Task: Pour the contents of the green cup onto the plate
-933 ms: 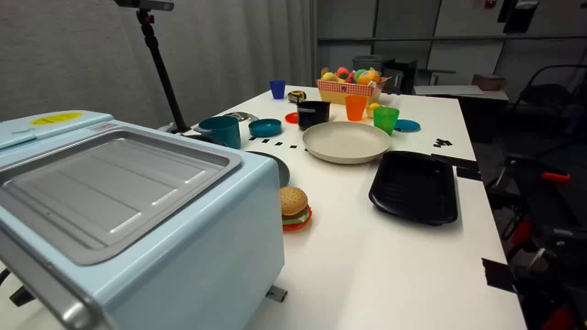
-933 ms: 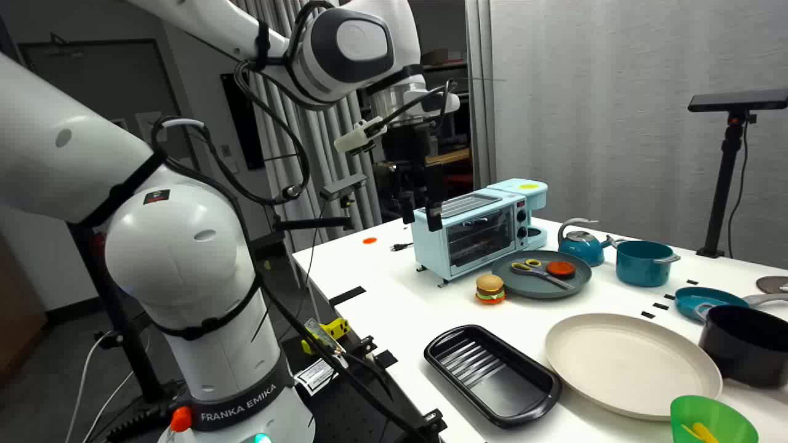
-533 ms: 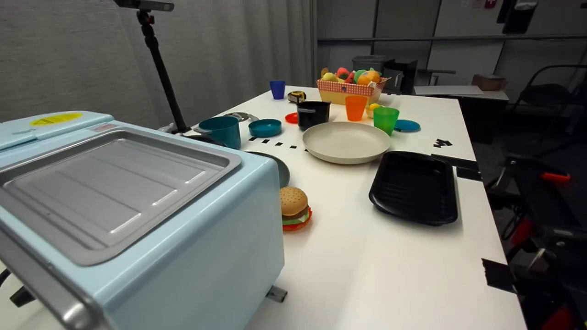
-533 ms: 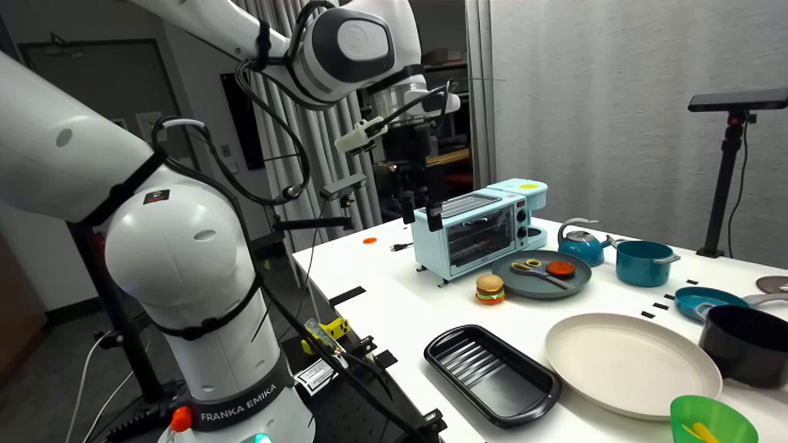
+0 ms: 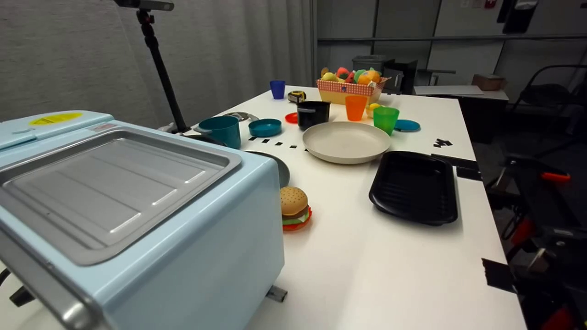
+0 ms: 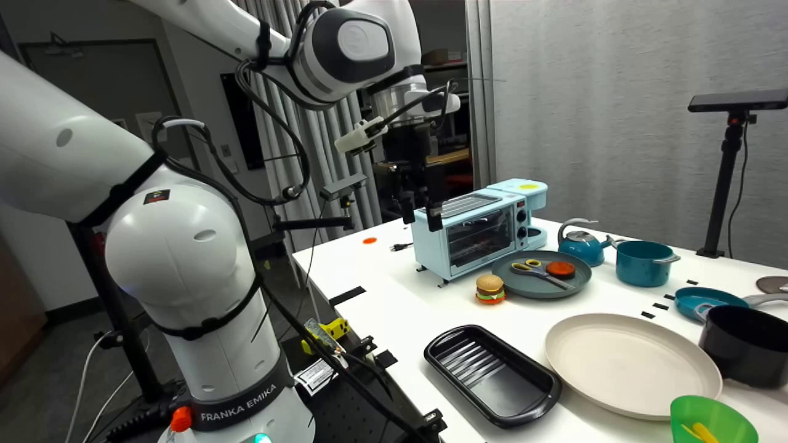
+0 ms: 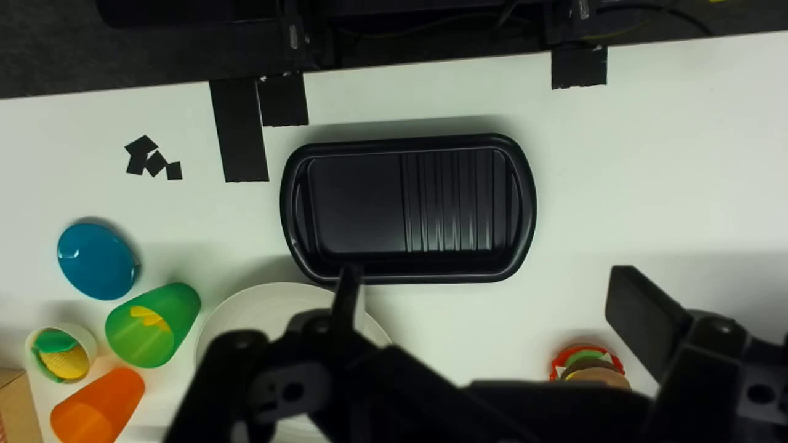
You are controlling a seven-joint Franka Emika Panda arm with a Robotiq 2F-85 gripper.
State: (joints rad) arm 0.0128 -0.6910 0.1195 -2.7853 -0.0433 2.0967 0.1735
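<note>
The lime-green cup point(image 5: 386, 120) stands upright on the table beside the cream plate point(image 5: 346, 142). It shows in both exterior views, partly cut off at the lower edge in an exterior view point(image 6: 711, 424), and at the left in the wrist view point(image 7: 152, 326). Yellow pieces point(image 6: 702, 432) lie inside it; they also show in the wrist view point(image 7: 149, 318). The round plate point(image 6: 631, 363) is bare; my gripper partly hides it in the wrist view point(image 7: 265, 307). My gripper point(image 6: 422, 215) is high above the table, well away from cup and plate. It is open and empty in the wrist view point(image 7: 486, 295).
A black tray point(image 6: 492, 375) lies beside the plate. A toy burger point(image 6: 490, 289), a grey plate with scissors point(image 6: 535, 289) and a light-blue toaster oven point(image 6: 474, 227) are further along. An orange cup point(image 5: 356, 107), a black pot point(image 6: 748, 344) and a fruit basket point(image 5: 348, 94) stand near the green cup.
</note>
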